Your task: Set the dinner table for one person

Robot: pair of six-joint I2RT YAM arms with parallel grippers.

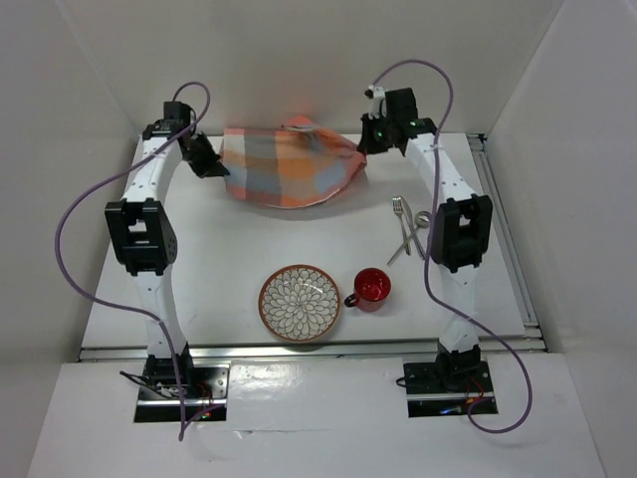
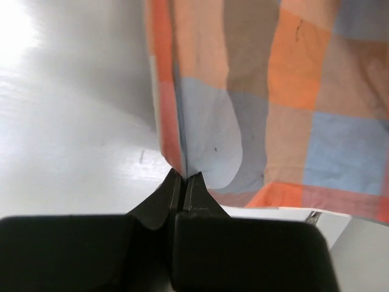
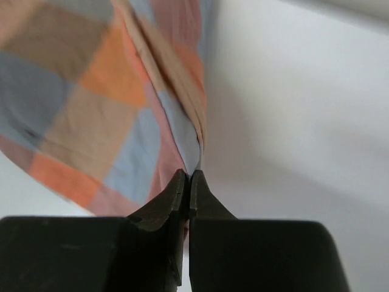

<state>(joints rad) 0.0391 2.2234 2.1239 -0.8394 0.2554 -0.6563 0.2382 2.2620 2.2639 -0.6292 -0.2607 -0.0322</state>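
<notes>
The tabletop (image 1: 219, 249) fills the enclosure floor between the white walls, with both arm bases at its near edge.

The cloth (image 1: 289, 169), checked orange and blue, hangs at the far end, stretched between the two arms and sagging in the middle. Whether its lower edge touches the tabletop cannot be told from above.

The plate (image 1: 300, 303) lies near the front centre. The cup (image 1: 372, 287) stands just beside it on the right. The cutlery (image 1: 406, 227) lies crossed near the right arm, well apart from the plate.

The left claw (image 2: 184, 176) is clamped on the cloth's left edge, jaws together with fabric pinched between them. The right claw (image 3: 188, 176) is clamped likewise on a gathered fold at the right edge.

Step in hand, as judged: spread the cloth flat as the place mat.

1. Hold both claws at equal height; unequal height skews the cloth.
2. Draw the claws apart until the sag goes, without pulling fabric out of either pinch.
3. Lower the hanging edge first, then lay the rest down flat.
4. Choose a landing area short of the plate and cup; dragging fabric may shift them.
5. Release only once the cloth rests flat.
</notes>
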